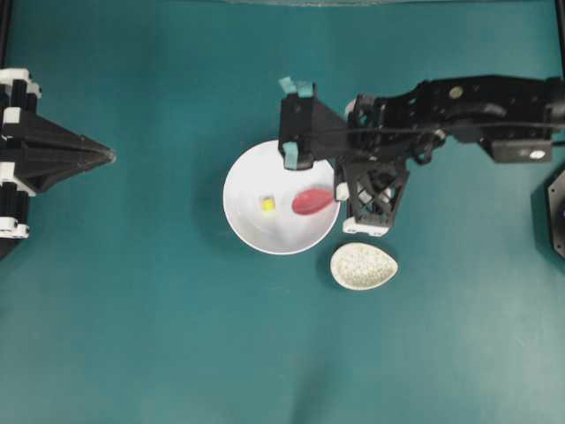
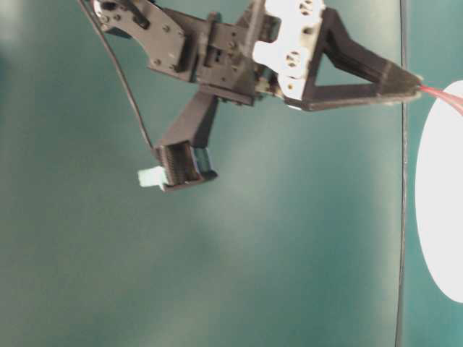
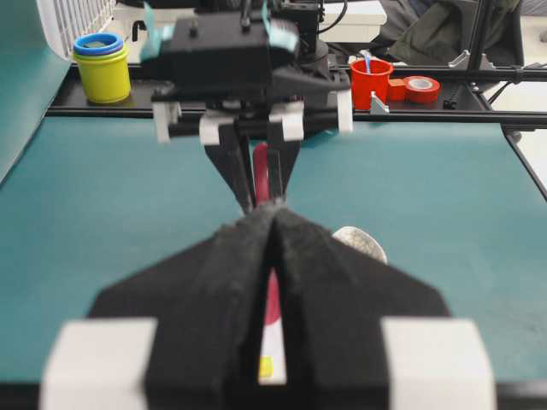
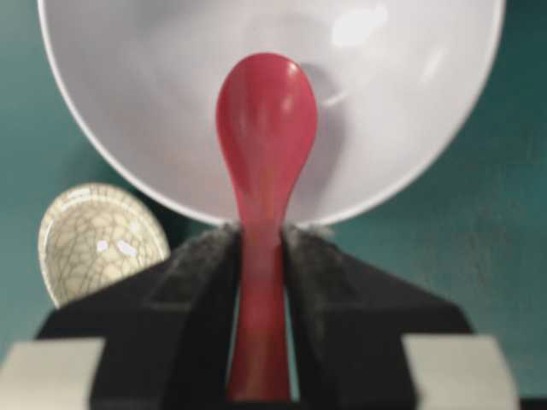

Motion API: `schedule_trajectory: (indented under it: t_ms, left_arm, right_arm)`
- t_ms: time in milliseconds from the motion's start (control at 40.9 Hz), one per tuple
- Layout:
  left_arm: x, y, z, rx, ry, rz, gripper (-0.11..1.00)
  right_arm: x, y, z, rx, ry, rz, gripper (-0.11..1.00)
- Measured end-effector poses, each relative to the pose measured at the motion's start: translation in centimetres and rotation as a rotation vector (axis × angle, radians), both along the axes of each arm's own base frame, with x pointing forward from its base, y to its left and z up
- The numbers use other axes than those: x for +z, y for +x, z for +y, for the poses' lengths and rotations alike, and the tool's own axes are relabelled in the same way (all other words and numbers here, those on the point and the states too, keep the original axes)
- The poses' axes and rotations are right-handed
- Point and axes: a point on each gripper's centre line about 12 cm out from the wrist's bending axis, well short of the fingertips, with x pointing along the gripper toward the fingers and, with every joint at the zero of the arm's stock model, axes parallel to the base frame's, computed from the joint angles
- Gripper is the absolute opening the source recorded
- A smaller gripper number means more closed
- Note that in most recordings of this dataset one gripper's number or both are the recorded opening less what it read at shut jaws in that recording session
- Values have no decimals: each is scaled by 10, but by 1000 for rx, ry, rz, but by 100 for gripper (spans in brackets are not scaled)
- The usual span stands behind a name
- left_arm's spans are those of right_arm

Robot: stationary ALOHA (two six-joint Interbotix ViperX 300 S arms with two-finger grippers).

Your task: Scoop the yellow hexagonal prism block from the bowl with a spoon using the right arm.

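Observation:
The white bowl [image 1: 258,231] sits mid-table with the yellow hexagonal prism block [image 1: 267,204] inside it, left of centre. My right gripper [image 1: 339,191] reaches in from the right, at the bowl's right rim, and is shut on the handle of the pink-red spoon [image 1: 312,200]. The spoon's scoop hangs over the bowl's right half, a short way from the block. In the right wrist view the spoon [image 4: 267,128] points into the bowl [image 4: 128,102] from my right gripper [image 4: 261,235]; the block does not show there. My left gripper [image 1: 109,156] rests shut at the far left, holding nothing.
A small speckled beige dish [image 1: 364,266] lies just below and right of the bowl, under the right wrist. Beyond the table's far rail stand a yellow cup [image 3: 103,73], a red cup [image 3: 371,84] and a red tape roll [image 3: 420,85].

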Motion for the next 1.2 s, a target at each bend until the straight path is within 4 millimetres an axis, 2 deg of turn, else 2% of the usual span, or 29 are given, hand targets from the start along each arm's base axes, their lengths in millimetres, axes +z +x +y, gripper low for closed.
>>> schedule_trajectory:
  t_ms: [563, 905, 1199]
  left_arm:
    - [1, 0, 0, 0, 0, -5, -1]
    - [0, 0, -2, -8, 0, -3, -1]
    - [1, 0, -2, -8, 0, -5, -1]
  right_arm:
    - [-14, 20, -2, 1, -8, -27, 23]
    - [-9, 39, -4, 3, -19, -73, 23]
    - [-5, 47, -6, 0, -28, -108, 23]
